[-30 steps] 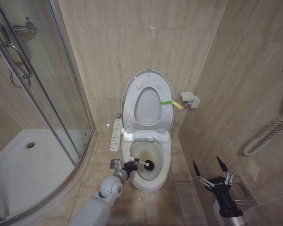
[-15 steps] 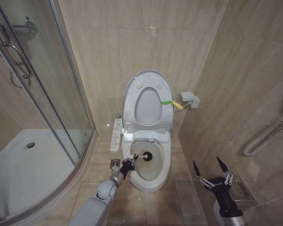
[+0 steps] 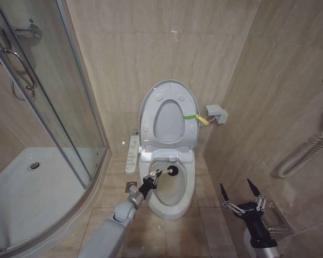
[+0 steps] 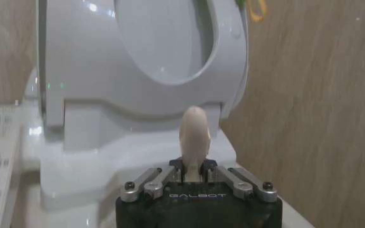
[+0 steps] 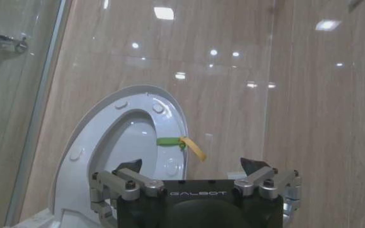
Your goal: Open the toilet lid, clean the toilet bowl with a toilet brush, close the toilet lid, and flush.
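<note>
Your status: toilet lid [image 3: 168,115] raised; left gripper [image 3: 152,179] clamps toilet brush [image 3: 171,171] at toilet bowl's [image 3: 175,207] 12 o'clock; right gripper [image 3: 240,194] spread, empty; closing, flushing remain.

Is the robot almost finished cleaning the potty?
Not yet, about halfway. Done: the toilet lid stands open against the wall. In hand: the left tool is shut on the toilet brush, its dark head at the back of the stained toilet bowl. The right tool waits open, low beside the toilet. Left: closing the lid and flushing.
</note>
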